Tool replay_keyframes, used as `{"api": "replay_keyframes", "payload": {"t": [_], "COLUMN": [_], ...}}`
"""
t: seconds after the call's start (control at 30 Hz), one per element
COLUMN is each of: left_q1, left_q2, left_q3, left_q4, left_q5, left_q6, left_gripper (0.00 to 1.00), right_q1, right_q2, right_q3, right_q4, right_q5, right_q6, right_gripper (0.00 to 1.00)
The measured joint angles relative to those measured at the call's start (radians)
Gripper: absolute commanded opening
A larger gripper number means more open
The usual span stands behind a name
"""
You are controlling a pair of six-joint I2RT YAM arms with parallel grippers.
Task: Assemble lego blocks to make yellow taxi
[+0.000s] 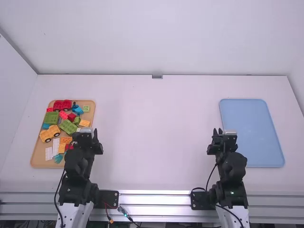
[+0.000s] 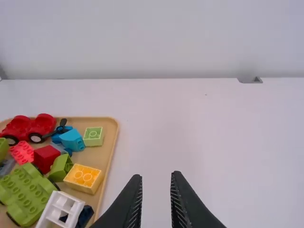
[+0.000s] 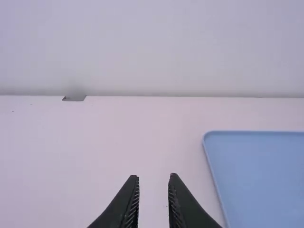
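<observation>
Yellow wheeled block (image 1: pixel 50 133) on tan tray (image 1: pixel 37 157), nine o'clock on worktop (image 1: pixel 156 142). Left claw (image 1: pixel 95 132), right claw (image 1: pixel 217 131): fingers apart on each.

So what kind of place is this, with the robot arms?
Probably a robot lab or test station: a white table with plain walls behind, two arms fixed at its near edge, and a tan tray full of toy blocks.

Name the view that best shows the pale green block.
Left wrist view: the pale green block is whole, uncovered and large enough to make out detail on its top. High view shows it whole too, but small, near the far right corner of the tan tray.
</observation>
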Motion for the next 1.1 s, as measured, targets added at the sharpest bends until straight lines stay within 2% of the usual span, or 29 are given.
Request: {"api": "replay_keyframes", "payload": {"t": [0.07,0.37,0.63,0.9,1.1], "left_q1": [0.0,0.076,0.123,0.176,0.241], "left_q2": [0.0,0.192,0.383,0.598,0.736], "left_q3": [0.0,0.19,0.376,0.545,0.692], "left_q4": [0.0,-0.13,-0.22,-0.32,-0.429], "left_q5": [0.0,-0.027,-0.074,-0.129,-0.115], "left_q6": [0.0,0.06,0.082,-0.023,0.059], "left_gripper": [0.21,0.37,0.52,0.69,0.79], "right_q1": [0.0,0.028,0.059,0.09,0.112], "right_q2": [0.0,0.187,0.38,0.591,0.726], "right_q3": [0.0,0.118,0.249,0.38,0.471], "right_q4": [0.0,0.045,0.108,0.174,0.213], "right_q5": [0.0,0.01,0.016,0.029,0.033], "right_q6": [0.0,-0.046,-0.098,-0.15,-0.184], "right_gripper": [0.21,0.37,0.52,0.69,0.8]}}
